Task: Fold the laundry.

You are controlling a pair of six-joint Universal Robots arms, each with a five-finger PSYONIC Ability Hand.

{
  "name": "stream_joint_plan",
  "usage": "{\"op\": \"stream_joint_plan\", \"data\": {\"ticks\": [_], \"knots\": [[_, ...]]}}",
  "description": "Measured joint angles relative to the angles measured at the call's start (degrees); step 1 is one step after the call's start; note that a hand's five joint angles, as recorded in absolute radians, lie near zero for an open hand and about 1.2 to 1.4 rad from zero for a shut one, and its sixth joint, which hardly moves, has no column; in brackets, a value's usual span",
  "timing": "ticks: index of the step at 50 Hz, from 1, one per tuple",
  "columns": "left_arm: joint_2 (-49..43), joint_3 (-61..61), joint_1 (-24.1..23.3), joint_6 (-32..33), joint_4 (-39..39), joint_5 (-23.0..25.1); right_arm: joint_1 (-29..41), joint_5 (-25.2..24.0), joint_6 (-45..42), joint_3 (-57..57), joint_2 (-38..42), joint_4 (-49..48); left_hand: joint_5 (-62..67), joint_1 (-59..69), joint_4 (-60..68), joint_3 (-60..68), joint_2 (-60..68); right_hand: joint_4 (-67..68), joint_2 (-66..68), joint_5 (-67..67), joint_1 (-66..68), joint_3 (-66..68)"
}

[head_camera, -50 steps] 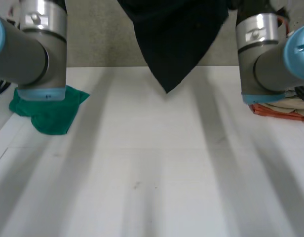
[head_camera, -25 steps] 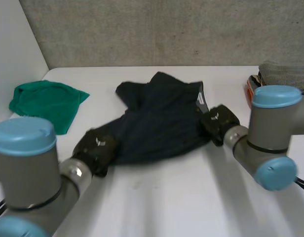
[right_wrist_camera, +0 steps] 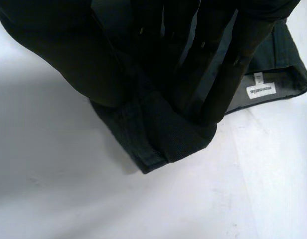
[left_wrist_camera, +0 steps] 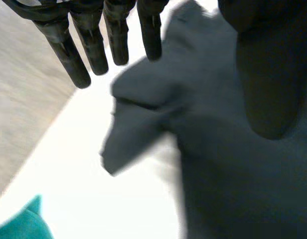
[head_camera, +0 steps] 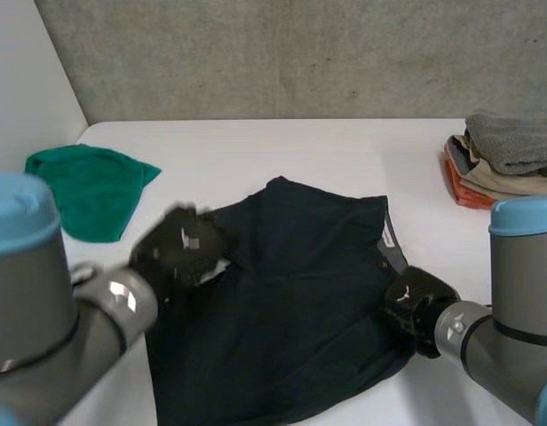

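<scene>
Dark woven garment (head_camera: 291,311) — right hand (head_camera: 418,303) seemingly pinches its hemmed corner

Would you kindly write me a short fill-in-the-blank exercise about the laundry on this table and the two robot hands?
1. The crumpled cloth at the table's left side is ___ in colour.
2. The folded stack is topped by a ___ towel.
3. The dark garment lies spread on the ___ table.
4. The right robot hand pinches the garment's edge, while the left robot hand, fingers straight, is ___.
Missing words: green; grey; white; open.
</scene>
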Motion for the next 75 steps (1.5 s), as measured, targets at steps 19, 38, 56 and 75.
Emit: {"op": "stream_joint_plan", "data": {"ticks": [19,38,56,75], "knots": [[-36.37,30.49,8.8,-2.96,7.64,12.43,0.12,-0.11,4.6,0.54,1.43,-5.35,21.12,21.75,21.38,21.25,21.24,0.0,0.0,0.0,0.0,0.0],[-32.16,29.97,6.11,-1.75,6.29,-9.76,0.11,0.02,6.41,0.69,0.82,-7.87,46.48,45.48,48.73,48.24,48.48,0.0,0.0,0.0,0.0,0.0],[-27.51,23.23,0.18,3.22,3.35,-16.81,1.06,0.02,9.52,0.24,1.13,-8.24,-5.42,-6.8,-5.07,-4.74,-4.56,0.0,0.0,0.05,0.0,0.0],[2.99,2.81,-0.04,-19.87,-8.56,-8.37,3.23,-0.25,26.68,-7.2,2.79,-16.99,-3.2,-4.62,-3.32,-3.55,-3.32,0.0,0.0,0.05,0.0,0.0]]}}
